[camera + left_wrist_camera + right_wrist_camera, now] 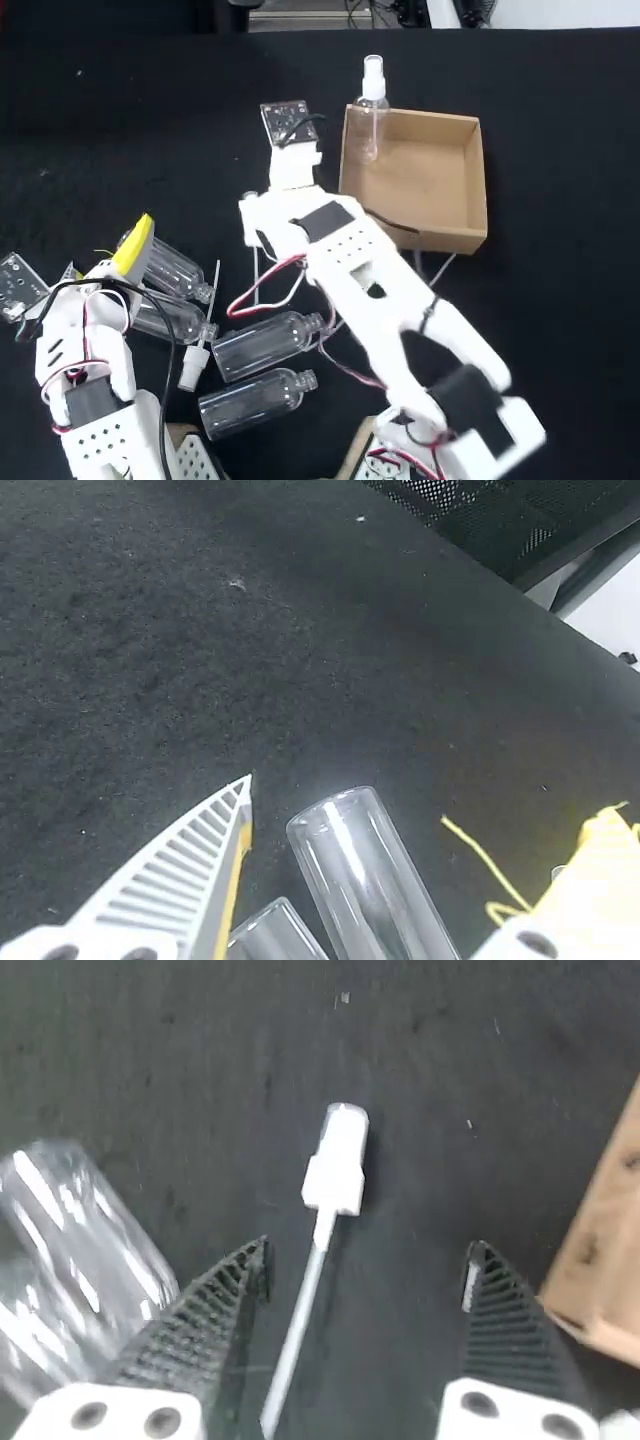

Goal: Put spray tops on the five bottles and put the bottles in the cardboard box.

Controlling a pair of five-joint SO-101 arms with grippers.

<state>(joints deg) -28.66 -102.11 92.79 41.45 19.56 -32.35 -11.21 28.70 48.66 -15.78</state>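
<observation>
High view: the cardboard box [425, 185] sits open side up on the black table [560, 330]. The capped bottle [370, 110] stands upright inside it, against the left wall. Four uncapped bottles lie on their sides left of the box: bottle A [172, 270] and bottle B [168, 318] close together at the left arm's end, and bottle C [268, 342] and bottle D [255, 400] side by side nearer the middle. A loose spray top [195, 362] lies between B and C, with its tube pointing away from the arms' bases. The left gripper [120, 262] hangs over the closed ends of A and B, yellow finger uppermost. The right arm [400, 310] stretches diagonally from the near edge toward the box's left side. Left wrist view adds jaw detail. The left gripper [425, 800] is spread wide, and a bottle base [350, 870] lies between its fingers with a gap of table showing on either side, so nothing is gripped. Right wrist view: the right gripper [368, 1252] is partly open over the cloth. A second spray top [335, 1170] lies flat between the fingers, tube toward the camera, touching neither. A clear bottle [70, 1250] lies just outside one finger and the box's corner [600, 1250] just outside the other.
</observation>
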